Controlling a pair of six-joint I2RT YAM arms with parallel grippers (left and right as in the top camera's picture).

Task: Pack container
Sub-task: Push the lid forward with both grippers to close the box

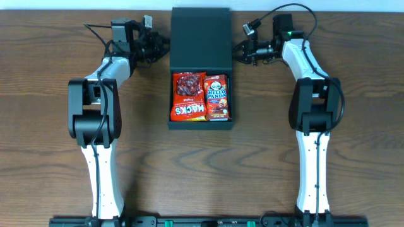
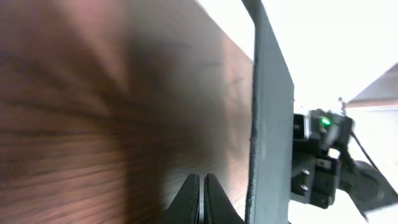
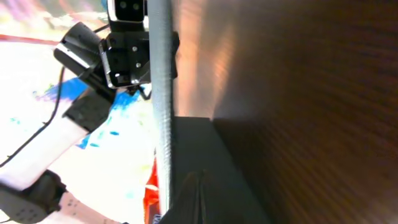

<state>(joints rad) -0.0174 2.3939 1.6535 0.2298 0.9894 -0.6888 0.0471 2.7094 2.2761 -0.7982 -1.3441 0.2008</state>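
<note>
The container, a dark box (image 1: 201,123), sits at the table's middle with its flap lid (image 1: 201,38) open toward the back. Inside lie a red Hacks packet (image 1: 188,96) and a red Hello Panda packet (image 1: 217,96), side by side. My left gripper (image 1: 165,45) is shut and empty, just off the lid's left edge. My right gripper (image 1: 237,50) is shut and empty at the lid's right edge. In the left wrist view the shut fingers (image 2: 203,186) are beside the lid (image 2: 271,124), seen edge-on. In the right wrist view the shut fingers (image 3: 199,186) lie against the box wall (image 3: 205,140).
The wooden table (image 1: 50,157) spreads around the box. Both arms reach in from the front edge, their forearms (image 1: 95,113) (image 1: 315,107) flanking the box. Each wrist view shows the opposite gripper beyond the lid: the right one (image 2: 323,162) and the left one (image 3: 124,50).
</note>
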